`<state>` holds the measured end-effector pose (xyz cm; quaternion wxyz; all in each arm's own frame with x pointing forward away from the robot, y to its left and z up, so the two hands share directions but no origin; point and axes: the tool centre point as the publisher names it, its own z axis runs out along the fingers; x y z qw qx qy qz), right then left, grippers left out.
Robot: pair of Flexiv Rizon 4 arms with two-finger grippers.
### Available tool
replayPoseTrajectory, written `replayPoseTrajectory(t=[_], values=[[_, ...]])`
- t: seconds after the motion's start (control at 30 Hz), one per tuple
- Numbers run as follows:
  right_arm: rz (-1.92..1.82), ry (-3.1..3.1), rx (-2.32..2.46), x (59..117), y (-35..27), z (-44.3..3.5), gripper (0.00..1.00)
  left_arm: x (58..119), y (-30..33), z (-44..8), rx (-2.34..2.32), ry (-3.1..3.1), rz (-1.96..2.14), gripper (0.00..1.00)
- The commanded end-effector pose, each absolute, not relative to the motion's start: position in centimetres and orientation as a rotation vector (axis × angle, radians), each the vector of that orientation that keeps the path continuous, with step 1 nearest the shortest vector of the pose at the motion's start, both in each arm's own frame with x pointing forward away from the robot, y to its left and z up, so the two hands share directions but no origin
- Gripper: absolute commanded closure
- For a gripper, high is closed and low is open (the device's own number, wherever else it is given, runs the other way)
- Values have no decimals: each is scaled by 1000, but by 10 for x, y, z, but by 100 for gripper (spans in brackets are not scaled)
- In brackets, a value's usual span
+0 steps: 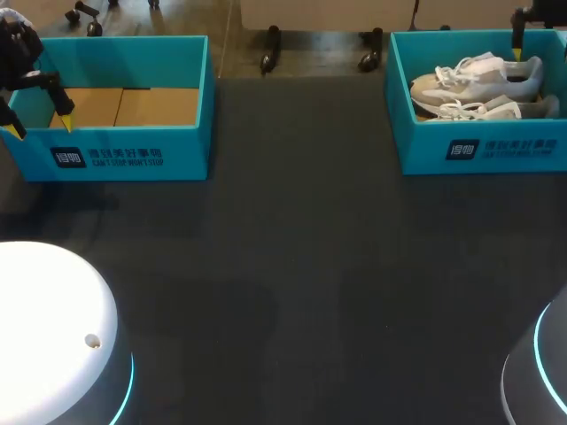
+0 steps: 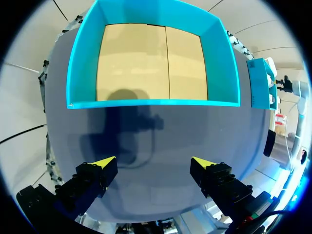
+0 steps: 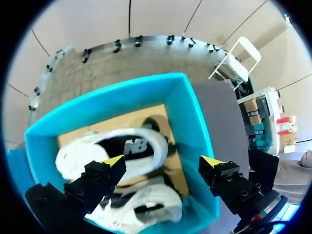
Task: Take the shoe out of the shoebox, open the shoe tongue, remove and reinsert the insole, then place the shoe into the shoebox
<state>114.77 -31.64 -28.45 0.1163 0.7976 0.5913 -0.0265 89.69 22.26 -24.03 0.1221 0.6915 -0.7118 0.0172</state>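
Here, right fingers (image 3: 113, 161) apart over shoes (image 3: 151, 141) (in shoebox (image 3: 187, 117)), left fingers (image 2: 103, 162) apart

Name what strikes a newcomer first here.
Two teal boxes at the far corners: the right box holds pale shoes, the left box shows only a tan floor. The right hand hangs open over the shoes; the left hand is open before the left box.
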Motion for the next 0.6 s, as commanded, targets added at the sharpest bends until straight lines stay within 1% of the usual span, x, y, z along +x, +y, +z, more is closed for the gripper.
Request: replayPoseTrajectory(t=[0.03,0.37,0.6], values=[[7,1721,2305,1092,-298,-236,0,897,223,-240,2018,-2078,46,0],[117,1845,2306,1028,-249,-184,0,897,223,-240,2018,-2078,46,0],[143,1858,2303,994,-229,-170,0,897,223,-240,2018,-2078,46,0]])
